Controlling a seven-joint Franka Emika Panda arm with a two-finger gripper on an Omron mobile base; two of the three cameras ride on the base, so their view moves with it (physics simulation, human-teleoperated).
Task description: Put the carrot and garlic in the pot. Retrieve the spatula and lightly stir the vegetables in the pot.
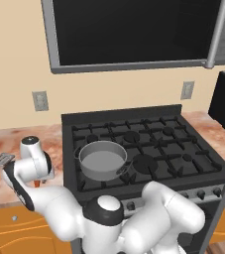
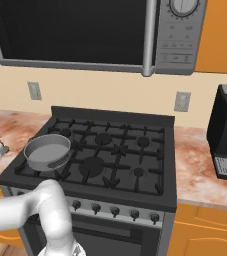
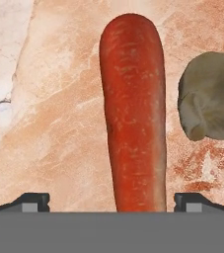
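The jaws stand wide astride the carrot (image 3: 133, 113), which lies on the counter (image 3: 49, 123) beside the garlic (image 3: 209, 96), apparently lined up to pinch it for the empty pot (image 1: 102, 159).

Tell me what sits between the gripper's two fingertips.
In the hand view, the carrot lies lengthwise on the counter between the open fingertips; the garlic sits beside it.

I am stationed in a home kitchen. A black gas stove (image 1: 148, 149) with burner grates and front knobs sits between marbled pink-beige countertops (image 2: 197, 160) over orange wooden cabinets (image 2: 210, 227). A microwave (image 2: 85, 32) hangs above it. Wall outlets (image 1: 40, 101) flank the stove.
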